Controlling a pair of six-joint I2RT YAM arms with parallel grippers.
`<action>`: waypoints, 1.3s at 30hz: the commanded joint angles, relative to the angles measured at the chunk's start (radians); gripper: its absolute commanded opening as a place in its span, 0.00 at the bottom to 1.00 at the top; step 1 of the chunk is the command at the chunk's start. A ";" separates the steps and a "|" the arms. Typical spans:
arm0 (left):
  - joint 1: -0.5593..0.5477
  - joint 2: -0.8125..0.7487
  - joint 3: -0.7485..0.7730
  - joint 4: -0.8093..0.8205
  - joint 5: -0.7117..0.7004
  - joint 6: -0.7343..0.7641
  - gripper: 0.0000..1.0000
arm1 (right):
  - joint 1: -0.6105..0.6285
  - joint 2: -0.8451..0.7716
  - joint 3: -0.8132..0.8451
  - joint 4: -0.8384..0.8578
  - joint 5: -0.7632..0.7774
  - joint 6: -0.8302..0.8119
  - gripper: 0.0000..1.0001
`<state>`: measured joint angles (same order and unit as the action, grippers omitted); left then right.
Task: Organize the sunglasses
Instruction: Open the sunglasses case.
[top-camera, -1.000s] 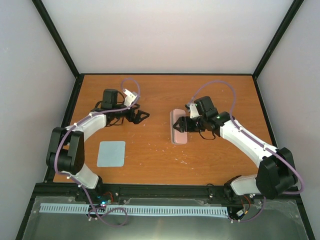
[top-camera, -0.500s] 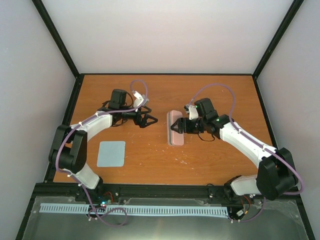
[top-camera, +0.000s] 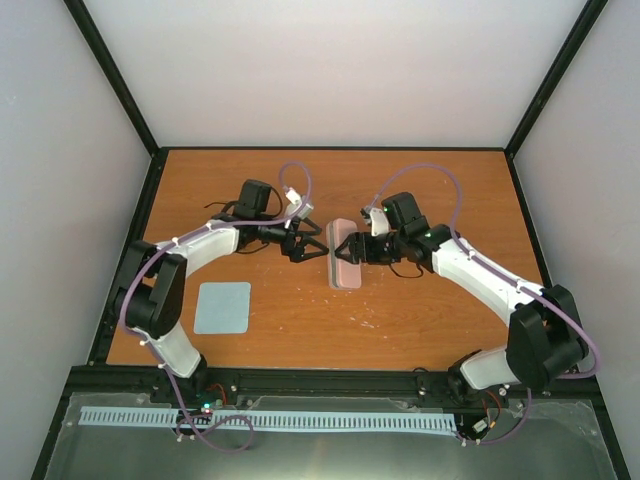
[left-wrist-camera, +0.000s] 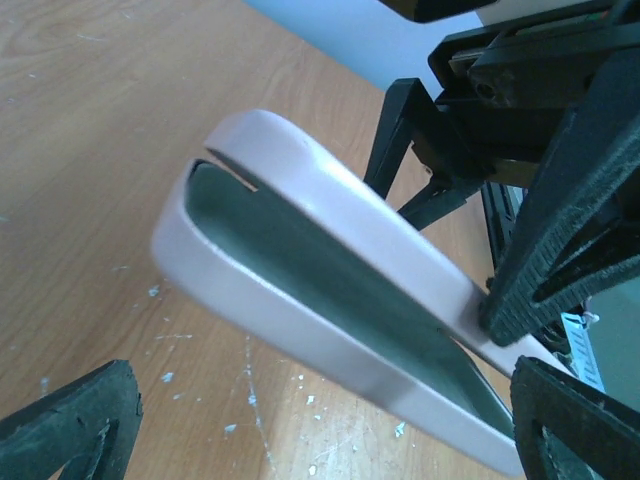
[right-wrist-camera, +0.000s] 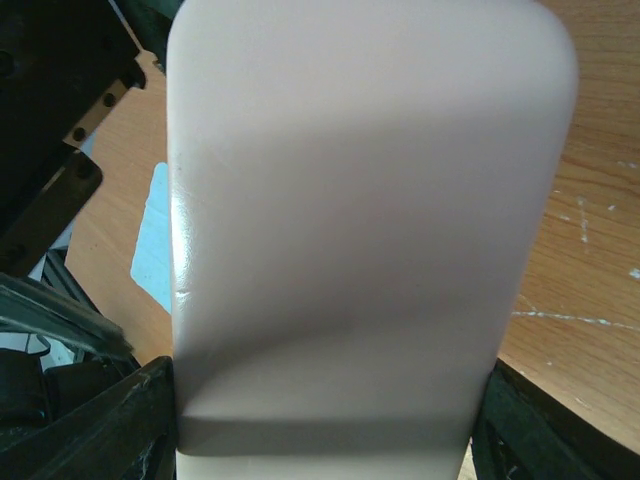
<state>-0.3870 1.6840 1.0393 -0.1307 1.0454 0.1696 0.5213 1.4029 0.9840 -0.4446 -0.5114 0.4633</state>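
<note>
The pink case (top-camera: 343, 268) is held up above the table's middle. In the left wrist view the case (left-wrist-camera: 300, 190) is slightly ajar and shows a dark green lining. My right gripper (top-camera: 354, 249) grips it across its width; in the right wrist view the case (right-wrist-camera: 370, 200) fills the gap between the fingers of my right gripper (right-wrist-camera: 325, 430). My left gripper (top-camera: 312, 247) is open at the case's left side, its fingers spread wide in its wrist view (left-wrist-camera: 325, 415), not touching the case. The sunglasses are not visible in any view.
The pale blue-grey cloth (top-camera: 222, 307) lies flat at the front left of the table (top-camera: 420, 310); a strip of it also shows in the right wrist view (right-wrist-camera: 150, 245). Black frame rails and white walls border the table.
My left gripper has swung right, from well left of the case up to its left side. My right gripper has shifted the case a little to the left.
</note>
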 joint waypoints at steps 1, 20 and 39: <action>-0.030 0.027 0.041 0.013 0.013 -0.003 0.99 | 0.027 0.003 0.045 0.020 -0.028 -0.008 0.36; -0.032 0.160 0.099 -0.009 -0.168 0.068 1.00 | 0.039 -0.044 0.036 0.022 -0.166 -0.014 0.35; 0.047 0.022 -0.009 0.061 -0.360 0.070 1.00 | -0.108 -0.027 -0.041 0.085 -0.238 0.019 0.34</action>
<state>-0.3912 1.8107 1.0351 -0.1104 0.7036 0.2485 0.4808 1.3701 0.9791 -0.4160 -0.6807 0.4911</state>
